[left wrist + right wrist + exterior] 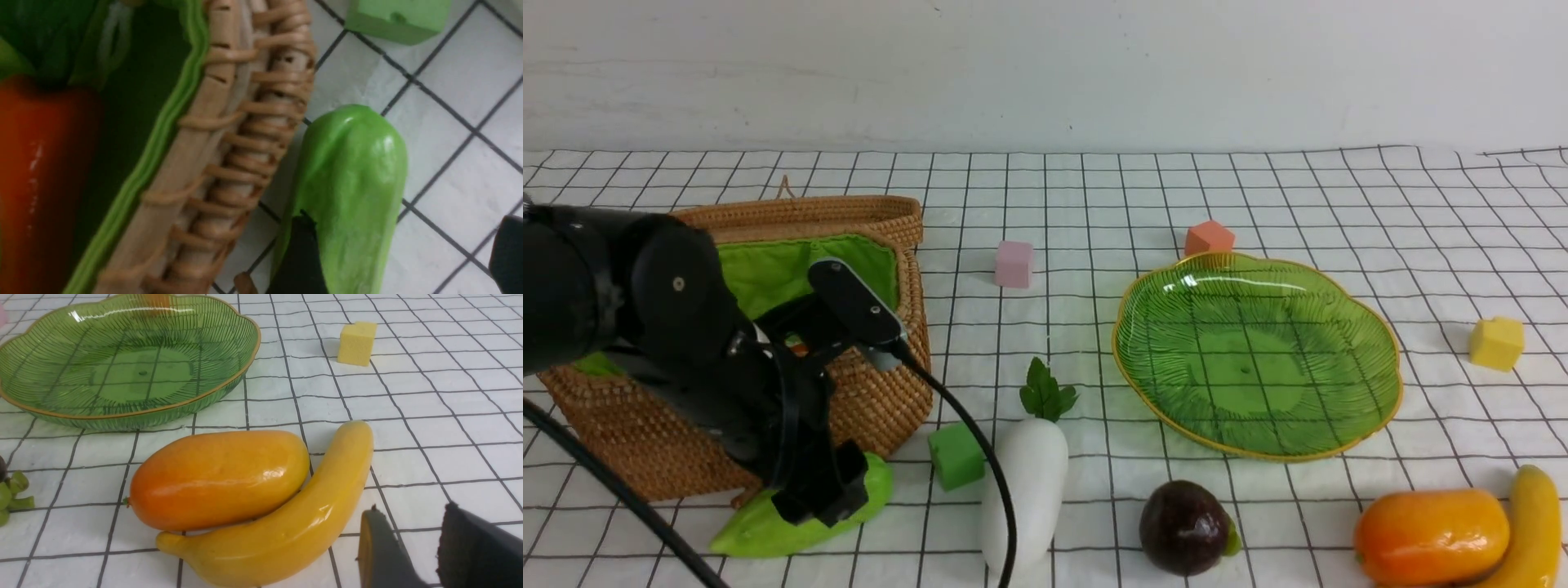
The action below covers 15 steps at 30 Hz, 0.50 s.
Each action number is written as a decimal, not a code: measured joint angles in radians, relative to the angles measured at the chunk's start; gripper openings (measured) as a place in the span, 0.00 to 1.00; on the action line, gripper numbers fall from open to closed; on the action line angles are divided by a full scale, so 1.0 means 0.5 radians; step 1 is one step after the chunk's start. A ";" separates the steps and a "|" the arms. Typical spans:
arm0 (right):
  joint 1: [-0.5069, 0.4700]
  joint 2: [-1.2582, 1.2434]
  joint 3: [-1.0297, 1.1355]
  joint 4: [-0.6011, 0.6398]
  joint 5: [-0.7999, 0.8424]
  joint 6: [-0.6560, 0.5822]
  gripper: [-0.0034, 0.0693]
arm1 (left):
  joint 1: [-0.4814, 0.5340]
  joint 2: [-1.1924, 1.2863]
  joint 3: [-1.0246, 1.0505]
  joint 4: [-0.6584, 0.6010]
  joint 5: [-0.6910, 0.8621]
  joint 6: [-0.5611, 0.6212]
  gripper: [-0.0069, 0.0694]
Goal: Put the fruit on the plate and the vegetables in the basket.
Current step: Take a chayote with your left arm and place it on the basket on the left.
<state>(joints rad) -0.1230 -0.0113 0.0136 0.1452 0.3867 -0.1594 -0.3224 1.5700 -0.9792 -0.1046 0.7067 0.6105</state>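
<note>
**A:** What is in the basket (882, 408)?

**B:** The carrot (36, 171), lying on the green lining. The wicker lid (800, 214) is tipped back at the basket's 12 o'clock.

**A:** And the other vegetables?

**B:** Both are on the checked cloth (1339, 204). The gourd (743, 531) lies just beside the basket wall at its 6 o'clock. The radish (1029, 482) is at its 4 o'clock, with a green cube (956, 455) between it and the basket.

**A:** Where is the fruit?

**B:** All of it is outside the plate (1258, 359). The dark round fruit (1183, 527) is at the plate's 7 o'clock. The mango (1429, 535) and banana (1535, 523) are touching each other at its 5 o'clock.

**A:** What are the grippers doing?

**B:** The left gripper (821, 494) is spread wide astride the gourd, with one finger against it and the other clear. The right gripper (412, 506) hovers near the banana, its jaws apart and gripping nothing.
</note>
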 joint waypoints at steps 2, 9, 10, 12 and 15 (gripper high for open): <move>0.000 0.000 0.000 0.000 0.000 0.000 0.38 | 0.000 0.064 0.000 0.013 -0.028 -0.010 0.82; 0.000 0.000 0.000 0.000 0.000 0.000 0.38 | 0.000 0.198 -0.016 0.052 -0.074 -0.020 0.76; 0.000 0.000 0.000 0.000 0.000 0.000 0.38 | 0.000 0.198 -0.016 0.052 -0.074 -0.020 0.72; 0.000 0.000 0.000 0.000 0.000 0.000 0.38 | 0.000 0.198 -0.027 0.052 -0.049 -0.018 0.62; 0.000 0.000 0.000 0.000 0.000 0.000 0.38 | 0.000 0.198 -0.067 0.048 0.045 -0.015 0.39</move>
<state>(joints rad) -0.1230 -0.0113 0.0136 0.1452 0.3867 -0.1594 -0.3224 1.6691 -1.0125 -0.0804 0.7291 0.6032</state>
